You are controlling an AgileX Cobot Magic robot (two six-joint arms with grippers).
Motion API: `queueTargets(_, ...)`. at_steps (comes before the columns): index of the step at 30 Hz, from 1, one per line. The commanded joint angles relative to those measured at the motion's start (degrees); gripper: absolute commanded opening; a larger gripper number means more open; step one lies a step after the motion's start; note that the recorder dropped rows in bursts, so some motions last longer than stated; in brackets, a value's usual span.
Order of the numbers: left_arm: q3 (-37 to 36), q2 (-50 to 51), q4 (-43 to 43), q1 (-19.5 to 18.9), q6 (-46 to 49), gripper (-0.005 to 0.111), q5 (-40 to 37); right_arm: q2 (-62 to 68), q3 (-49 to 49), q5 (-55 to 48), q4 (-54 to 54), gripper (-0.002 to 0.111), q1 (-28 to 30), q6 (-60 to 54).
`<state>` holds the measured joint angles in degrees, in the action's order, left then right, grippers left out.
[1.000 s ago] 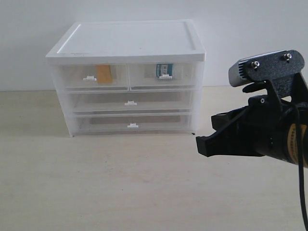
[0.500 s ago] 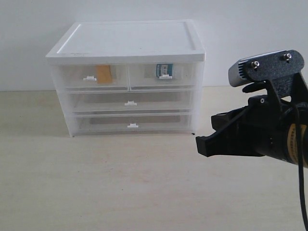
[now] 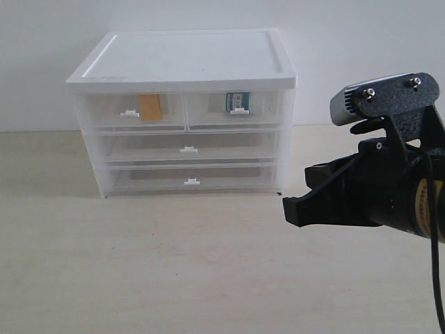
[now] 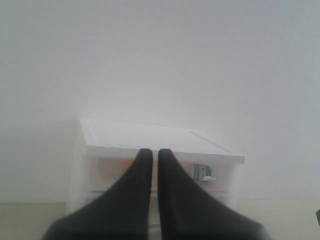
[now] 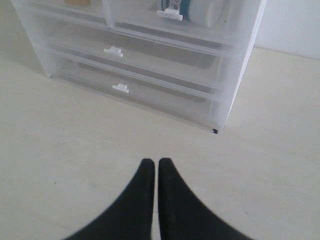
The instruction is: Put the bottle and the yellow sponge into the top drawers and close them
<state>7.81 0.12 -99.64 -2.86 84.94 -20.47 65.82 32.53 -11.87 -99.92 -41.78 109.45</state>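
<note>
Sponge (image 3: 150, 107) inside left top drawer (image 3: 110, 108), bottle (image 3: 237, 102) inside right top drawer (image 3: 268, 104); both look closed. Task seems done. Left pincer (image 4: 151, 152) and right pincer (image 5: 153, 162) together, empty, clear of cabinet (image 3: 188, 59). Next: probably just park arms.

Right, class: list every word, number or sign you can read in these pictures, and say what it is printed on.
No text can be read anywhere.
Label on the bottle: print too small and blurred to read.
Yellow band on the right arm: marks too blurred to read.
</note>
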Motion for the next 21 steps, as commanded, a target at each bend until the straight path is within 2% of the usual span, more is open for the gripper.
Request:
queueTargets(1, -0.19, 0.34, -0.30, 0.16, -0.10, 0.004, -0.76, -0.53, -0.07, -0.11, -0.03, 0.000, 0.05, -0.17)
queueTargets(5, -0.21, 0.34, 0.70, 0.16, -0.36, 0.004, -0.37, -0.53, -0.07, -0.11, -0.03, 0.000, 0.05, -0.17)
queueTargets(8, -0.21, 0.34, 15.59, 0.16, -10.14, 0.004, 0.48, -0.53, -0.07, -0.11, -0.03, 0.000, 0.05, -0.17)
queueTargets(9, -0.21, 0.34, 23.03, 0.16, -17.54, 0.004, 2.43, -0.53, -0.07, -0.11, -0.03, 0.000, 0.05, -0.17)
queueTargets(11, -0.67, 0.34, 38.99, 0.16, -38.44, 0.004, 7.26, -0.53, -0.07, -0.11, -0.03, 0.000, 0.05, -0.17)
queueTargets(14, -2.28, 0.34, 68.06, 0.16, -70.32, 0.004, 12.07, -0.53, -0.07, -0.11, -0.03, 0.000, 0.05, -0.17)
queueTargets(16, -3.58, 0.34, 82.80, 0.16, -83.77, 0.004, 12.19, -0.53, -0.07, -0.11, -0.03, 0.000, 0.05, -0.17)
queueTargets(18, -5.25, 0.34, 91.94, 0.16, -90.42, 0.004, 12.00, -0.53, -0.07, -0.11, -0.03, 0.000, 0.05, -0.17)
queueTargets(21, -7.65, 0.23, 97.52, 0.16, -94.02, 0.004, 11.79, -0.53, -0.07, -0.11, -0.03, 0.000, 0.05, -0.17)
